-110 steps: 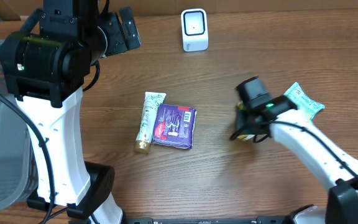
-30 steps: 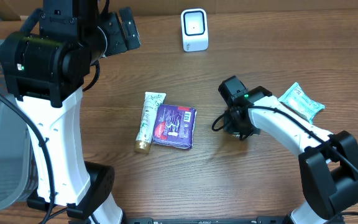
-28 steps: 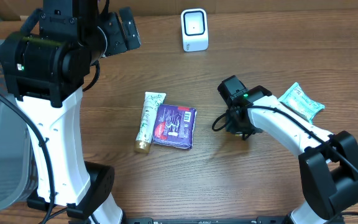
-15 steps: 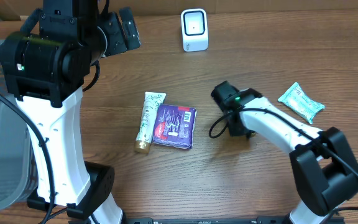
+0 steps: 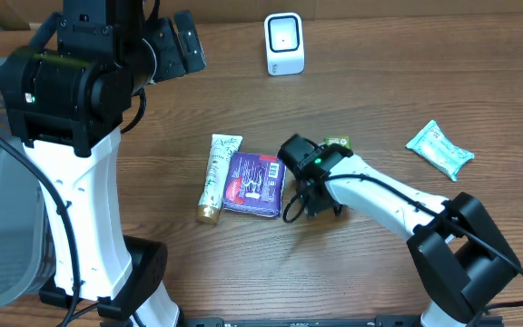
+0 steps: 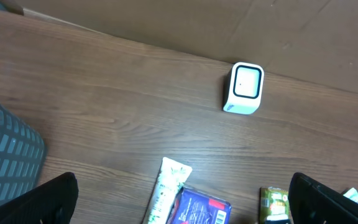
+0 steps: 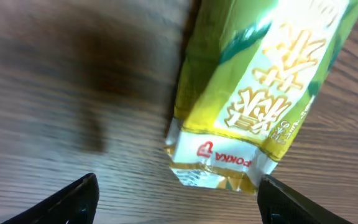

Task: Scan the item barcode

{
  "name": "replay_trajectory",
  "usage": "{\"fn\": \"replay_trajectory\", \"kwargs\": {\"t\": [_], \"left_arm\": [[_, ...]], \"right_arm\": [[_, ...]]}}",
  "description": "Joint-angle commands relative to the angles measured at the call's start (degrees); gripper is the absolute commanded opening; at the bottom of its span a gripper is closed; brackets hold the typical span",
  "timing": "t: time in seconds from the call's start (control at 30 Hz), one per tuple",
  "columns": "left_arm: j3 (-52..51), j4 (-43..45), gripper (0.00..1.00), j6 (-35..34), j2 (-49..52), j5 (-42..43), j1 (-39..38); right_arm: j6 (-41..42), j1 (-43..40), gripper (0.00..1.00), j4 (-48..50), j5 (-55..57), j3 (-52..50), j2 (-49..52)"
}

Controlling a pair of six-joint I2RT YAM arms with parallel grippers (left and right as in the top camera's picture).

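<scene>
Two end effectors stand open: the left end effector (image 5: 187, 41) empty, the right end effector (image 7: 176, 186) spread just short of the Pokka drink carton (image 7: 260, 93), which lies flat on the wood surface (image 7: 55, 68) near the purple packet (image 5: 254, 184). Likely light, stiff-walled, slick; grip across its long sides. Sealed; contents unseen.

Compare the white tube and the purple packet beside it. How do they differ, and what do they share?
Colour: the tube is white with green print and a gold cap, while the packet is dark purple with a red patch.
Shape: the tube is long and narrow, and the packet is squarish and wider.
Shared: both lie flat on the table, side by side, with their long edges close together.
</scene>
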Motion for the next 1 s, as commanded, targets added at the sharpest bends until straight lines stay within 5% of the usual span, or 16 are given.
{"fn": "replay_trajectory", "kwargs": {"t": [0.0, 0.17, 0.3, 0.97], "left_arm": [[-0.20, 0.09, 1.00, -0.44, 0.31, -0.79, 0.22], [-0.20, 0.09, 1.00, -0.42, 0.31, -0.79, 0.20], [-0.20, 0.09, 0.99, -0.44, 0.31, -0.79, 0.22], [-0.20, 0.09, 1.00, -0.42, 0.31, -0.79, 0.22]], "right_arm": [[9.90, -3.10, 0.82, -1.46, -0.50, 5.03, -4.11], [13.97, -10.95, 0.82, -2.38, -1.49, 6.45, -9.29], [4.76, -14.36, 0.84, -1.57, -7.45, 5.18, -8.59], [-2.67, -13.38, 0.84, 19.78, -15.04, -14.05, -7.32]]}}
